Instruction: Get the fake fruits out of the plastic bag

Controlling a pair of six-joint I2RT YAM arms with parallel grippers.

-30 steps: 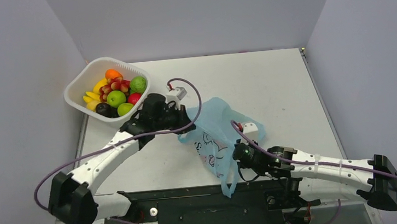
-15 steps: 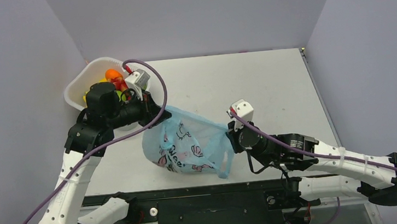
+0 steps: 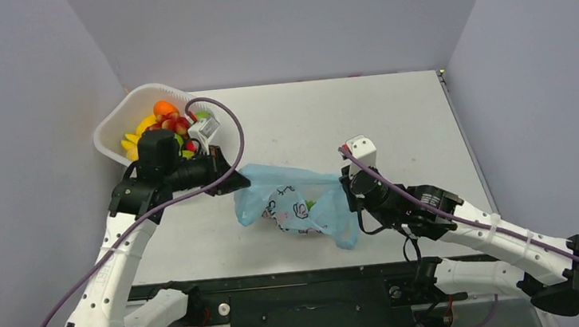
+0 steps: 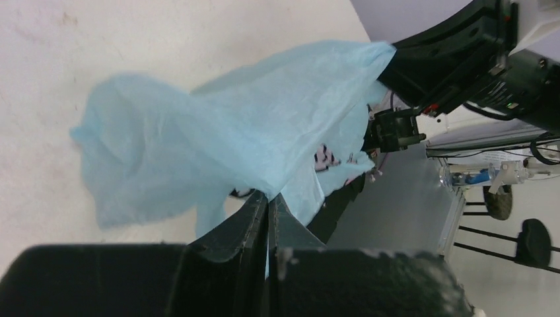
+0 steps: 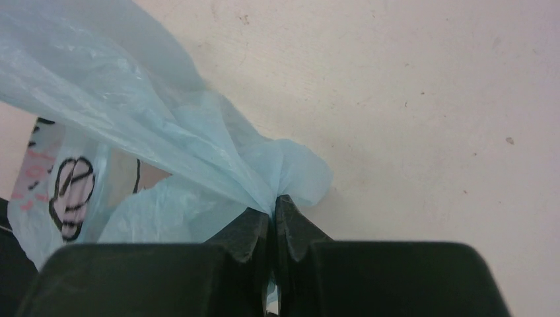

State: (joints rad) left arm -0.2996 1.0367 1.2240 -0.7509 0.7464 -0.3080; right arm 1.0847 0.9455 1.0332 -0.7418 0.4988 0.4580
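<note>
Midway along the desk's near edge the plastic bag (image 3: 294, 203) sags between the right gripper (image 5: 273, 201) and left gripper (image 4: 267, 197), each clamped on a fold of it, while fake fruits (image 3: 163, 108) lie in the white basket (image 3: 109, 133) at the far-left corner, so the job looks nearly done, with perhaps something green left inside.

Bare counter (image 3: 394, 121) gives passage behind and right of the plastic bag (image 3: 298, 199), which spans the near middle; the basket (image 3: 117, 116) blocks the far-left corner.
</note>
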